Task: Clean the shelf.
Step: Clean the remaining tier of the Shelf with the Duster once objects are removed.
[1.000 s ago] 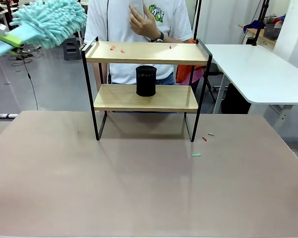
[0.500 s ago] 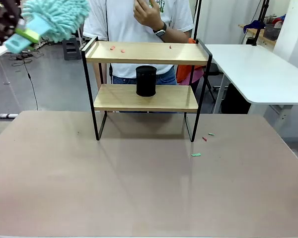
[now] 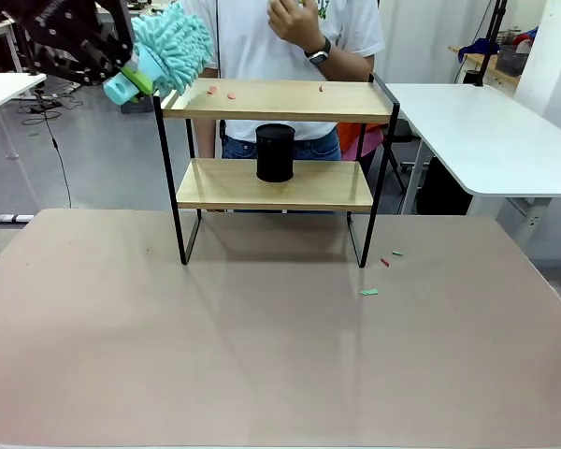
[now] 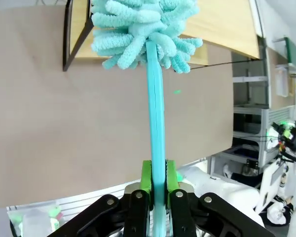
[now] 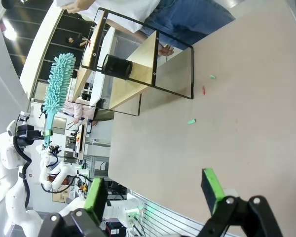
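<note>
Right claw (image 5: 153, 186) is hanging wide open and empty over the table (image 3: 262, 355), probably parked out of the way. Left claw (image 4: 159, 177) is pinching the duster (image 3: 173, 42) by its handle end, so the head is reaching ahead to the shelf (image 3: 318, 187). The shelf is standing far-centre, just right of that claw, with scraps (image 3: 230, 94) lying on top.

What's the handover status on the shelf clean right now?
Left gripper: shut on the handle of the teal duster, whose head is at the left end of the top board of the shelf; contact unclear.
Right gripper: open, holding nothing, above the table.
Black cup stands on the lower board. Red scraps lie on the top board, so it is not swept yet. Loose bits lie on the table.
Left to do: sweep both boards.
</note>
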Available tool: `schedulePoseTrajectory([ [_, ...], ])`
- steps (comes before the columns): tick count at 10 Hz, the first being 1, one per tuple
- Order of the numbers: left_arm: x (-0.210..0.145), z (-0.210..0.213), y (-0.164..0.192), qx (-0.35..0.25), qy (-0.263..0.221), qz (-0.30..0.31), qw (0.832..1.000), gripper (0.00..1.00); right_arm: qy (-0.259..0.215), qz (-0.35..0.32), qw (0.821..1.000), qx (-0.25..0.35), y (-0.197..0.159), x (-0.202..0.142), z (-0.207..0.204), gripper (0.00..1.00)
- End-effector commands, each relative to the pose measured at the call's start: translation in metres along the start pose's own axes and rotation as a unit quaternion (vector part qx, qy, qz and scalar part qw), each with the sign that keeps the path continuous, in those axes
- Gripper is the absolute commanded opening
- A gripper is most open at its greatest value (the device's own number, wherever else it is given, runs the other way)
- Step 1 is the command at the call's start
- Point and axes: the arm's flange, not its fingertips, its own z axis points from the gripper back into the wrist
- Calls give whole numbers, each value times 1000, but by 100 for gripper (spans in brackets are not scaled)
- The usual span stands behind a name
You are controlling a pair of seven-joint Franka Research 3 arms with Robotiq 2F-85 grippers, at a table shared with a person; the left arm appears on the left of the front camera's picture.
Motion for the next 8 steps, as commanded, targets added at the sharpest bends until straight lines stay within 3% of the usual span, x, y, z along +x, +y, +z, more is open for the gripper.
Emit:
schedulePoseTrajectory([
  [1,16,0,-13,33,1,20,999,13,-7,12,1000,8,1,3,0,100],
  [5,30,-30,-25,49,42,17,998,13,-7,12,1000,8,1,3,0,100],
  [8,39,-63,-55,45,78,3,996,13,-7,12,1000,8,1,3,0,100],
])
